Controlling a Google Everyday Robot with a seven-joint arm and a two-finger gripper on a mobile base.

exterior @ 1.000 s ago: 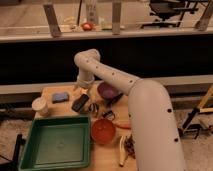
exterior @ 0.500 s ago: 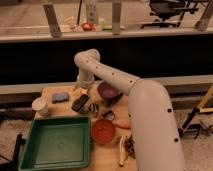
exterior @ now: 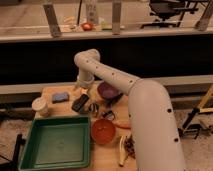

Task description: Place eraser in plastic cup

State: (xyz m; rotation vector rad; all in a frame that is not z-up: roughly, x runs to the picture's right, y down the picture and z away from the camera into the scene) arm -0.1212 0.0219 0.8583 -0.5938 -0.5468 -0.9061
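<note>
The eraser [exterior: 80, 103], a dark rectangular block, lies on the wooden table [exterior: 107, 160] just left of centre. My gripper [exterior: 83, 91] hangs at the end of the white arm [exterior: 115, 77], right above the eraser's far end but well clear of it. The plastic cup [exterior: 40, 106], small and cream with a paler rim, stands upright near the table's left edge, about a hand's width left of the eraser. Nothing shows inside the cup from this angle.
A blue pad [exterior: 60, 97] lies between cup and eraser. The purple bowl [exterior: 109, 91] sits right of the gripper, the red bowl [exterior: 103, 131] nearer the front. A green tray [exterior: 57, 142] fills the front left. A banana [exterior: 121, 150] and small items lie by the arm's base.
</note>
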